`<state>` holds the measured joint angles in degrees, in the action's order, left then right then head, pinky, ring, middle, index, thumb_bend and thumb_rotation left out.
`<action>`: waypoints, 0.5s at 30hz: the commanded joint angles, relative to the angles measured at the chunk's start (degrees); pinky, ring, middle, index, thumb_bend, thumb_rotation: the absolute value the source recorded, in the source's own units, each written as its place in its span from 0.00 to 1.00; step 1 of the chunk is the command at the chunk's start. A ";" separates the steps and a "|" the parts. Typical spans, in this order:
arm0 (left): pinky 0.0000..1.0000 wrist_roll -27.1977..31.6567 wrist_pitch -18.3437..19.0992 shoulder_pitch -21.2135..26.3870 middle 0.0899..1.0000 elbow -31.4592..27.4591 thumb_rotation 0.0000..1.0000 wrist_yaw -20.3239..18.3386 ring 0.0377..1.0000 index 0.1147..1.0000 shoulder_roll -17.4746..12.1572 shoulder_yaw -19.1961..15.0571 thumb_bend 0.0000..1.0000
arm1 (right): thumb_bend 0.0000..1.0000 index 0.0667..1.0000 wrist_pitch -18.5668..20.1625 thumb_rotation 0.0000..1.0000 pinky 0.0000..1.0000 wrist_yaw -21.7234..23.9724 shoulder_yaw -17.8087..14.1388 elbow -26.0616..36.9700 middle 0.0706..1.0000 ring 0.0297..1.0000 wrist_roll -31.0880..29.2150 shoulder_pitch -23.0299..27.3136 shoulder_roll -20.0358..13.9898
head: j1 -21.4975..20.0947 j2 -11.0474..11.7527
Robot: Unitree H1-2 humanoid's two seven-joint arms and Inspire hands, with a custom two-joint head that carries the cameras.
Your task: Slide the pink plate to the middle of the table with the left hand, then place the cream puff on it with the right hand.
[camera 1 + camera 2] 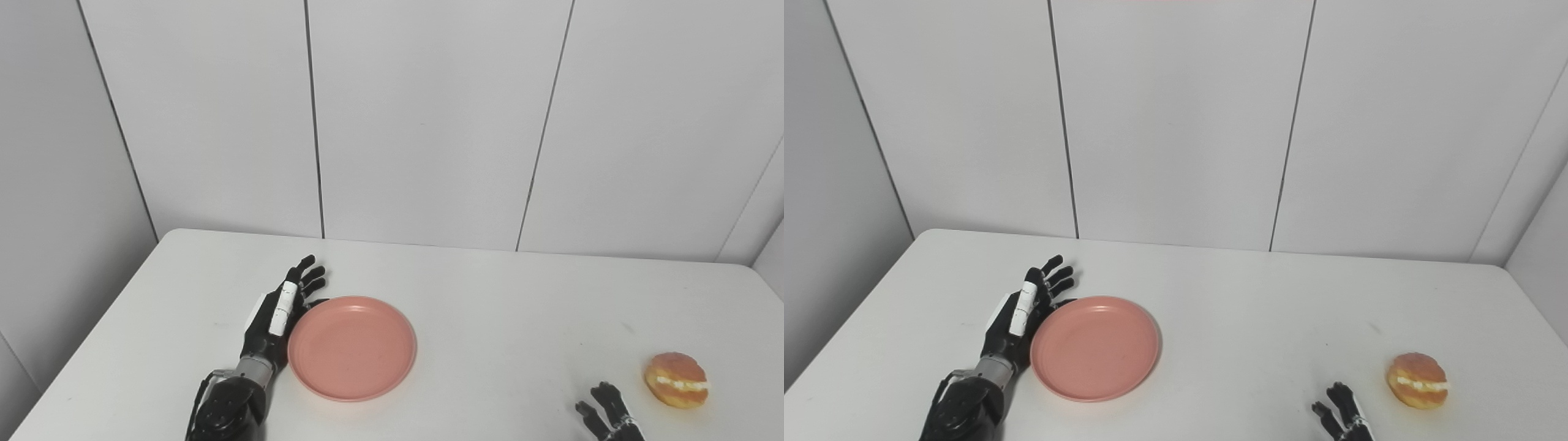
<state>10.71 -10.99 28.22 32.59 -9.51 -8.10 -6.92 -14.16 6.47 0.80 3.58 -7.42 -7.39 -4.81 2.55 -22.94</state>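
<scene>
The white table (490,306) is filling the lower half of the view, backed by a pale panelled wall (429,122) with thin dark seams. The pink plate (352,348) is sitting flat on the table, left of the table's middle and toward its near edge, with nothing lying in it. Well to the right of the plate, the cream puff (676,380) is resting on the tabletop near the right side, its white filling showing between golden halves. Bare tabletop is lying between the plate and the puff, and nothing is standing in the way there.

The left hand (278,315) is lying just to the left of the plate, its fingers (309,275) stretching out straight and slightly spread, pointing toward the wall. Its inner side is pressing against the plate's left rim, with the thumb seeming to touch the rim at the far left; it is grasping nothing. The right hand (606,416) is peeking in at the bottom edge, to the right of the plate and just left of the puff, apart from it. Only its fingertips (1338,395) are showing, spread and holding nothing.
</scene>
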 commanded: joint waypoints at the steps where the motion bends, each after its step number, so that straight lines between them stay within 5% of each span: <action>1: 0.71 -1.10 -1.99 -0.99 0.88 1.83 0.91 1.22 0.88 0.87 2.11 0.90 0.94 | 0.84 0.93 7.67 1.00 0.95 -0.11 1.27 -3.40 0.94 0.88 0.99 -1.12 0.63 | -0.18 -0.09; 15: 0.76 -5.08 -1.97 -0.68 0.87 3.45 0.91 9.28 0.89 0.83 7.41 1.05 0.95 | 0.84 0.92 9.02 1.00 0.92 -0.87 2.12 -2.00 0.94 0.88 1.98 -1.31 1.29 | -2.44 -1.49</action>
<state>6.42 -12.15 29.90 34.49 -1.18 -2.66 -6.68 -11.65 5.34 1.37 4.60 -6.10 -7.26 -4.71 0.09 -24.34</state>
